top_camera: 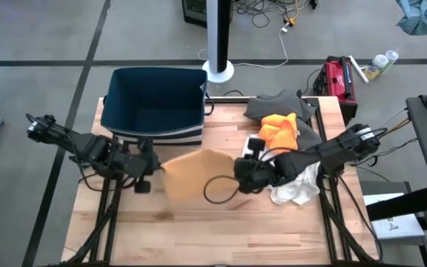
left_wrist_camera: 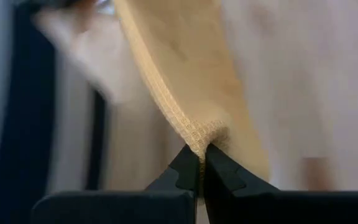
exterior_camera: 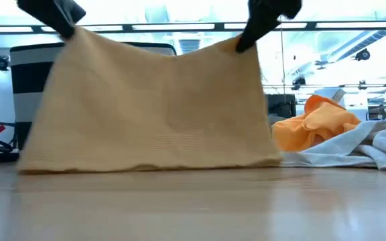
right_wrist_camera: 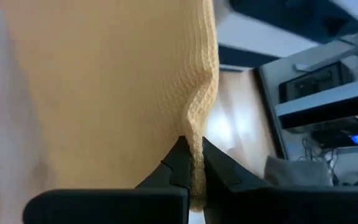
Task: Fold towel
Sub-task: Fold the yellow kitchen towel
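Observation:
A tan waffle-weave towel (top_camera: 195,174) hangs spread between my two grippers near the middle of the table. In the low view the towel (exterior_camera: 153,107) is an upright sheet, and its lower edge (exterior_camera: 146,166) reaches the tabletop. My left gripper (top_camera: 148,172) is shut on its upper left corner, and my right gripper (top_camera: 237,174) is shut on its upper right corner. Both show at the top of the low view, the left gripper (exterior_camera: 62,23) and the right gripper (exterior_camera: 246,37). My left gripper (left_wrist_camera: 201,158) pinches the towel's upper left corner (left_wrist_camera: 204,134) between its two fingertips, on the hemmed edge. The cloth hangs below it, with the lower edge at the table. My right gripper (right_wrist_camera: 193,149) pinches the upper right corner's edge (right_wrist_camera: 197,118) between its fingertips. The top edge between the grippers sags slightly.
A dark blue bin (top_camera: 154,104) with a striped base stands at the far left. At the right lie a grey cloth (top_camera: 273,104), an orange cloth (top_camera: 280,130) and a white cloth (top_camera: 295,185). A black cable loop (top_camera: 217,189) hangs by the right gripper. Bare wood lies toward the near edge.

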`<state>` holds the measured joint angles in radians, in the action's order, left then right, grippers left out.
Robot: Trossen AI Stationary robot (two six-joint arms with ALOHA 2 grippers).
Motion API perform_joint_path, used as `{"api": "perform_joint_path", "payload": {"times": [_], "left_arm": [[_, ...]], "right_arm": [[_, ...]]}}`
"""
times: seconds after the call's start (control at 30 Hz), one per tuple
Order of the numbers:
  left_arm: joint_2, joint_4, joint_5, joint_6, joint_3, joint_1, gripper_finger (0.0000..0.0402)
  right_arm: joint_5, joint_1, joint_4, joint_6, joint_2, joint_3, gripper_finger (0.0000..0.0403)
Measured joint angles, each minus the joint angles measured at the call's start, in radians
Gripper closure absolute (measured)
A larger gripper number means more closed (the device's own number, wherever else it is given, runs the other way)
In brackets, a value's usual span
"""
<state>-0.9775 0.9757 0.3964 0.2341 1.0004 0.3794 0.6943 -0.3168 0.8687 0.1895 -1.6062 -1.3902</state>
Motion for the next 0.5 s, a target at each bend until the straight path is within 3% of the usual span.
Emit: {"api": "perform_joint_path", "payload": {"times": [0.13,0.33,0.5], "left_arm": [[0.014,0.028,-0.001,0.035,-0.012,0.001,0.0401],[0.043,0.006,-0.016,0.158,-0.068,0.131,0.0401],[0.05,-0.044,0.004,0.175,-0.092,0.193,0.0401]], "right_arm": [[0.001,-0.005,-0.014,-0.01,0.0,0.02,0.0397],[0.026,-0.098,-0.015,0.075,0.0,0.075,0.0399],[0.052,-0.141,-0.022,0.085,0.0,0.072,0.0399]]}}
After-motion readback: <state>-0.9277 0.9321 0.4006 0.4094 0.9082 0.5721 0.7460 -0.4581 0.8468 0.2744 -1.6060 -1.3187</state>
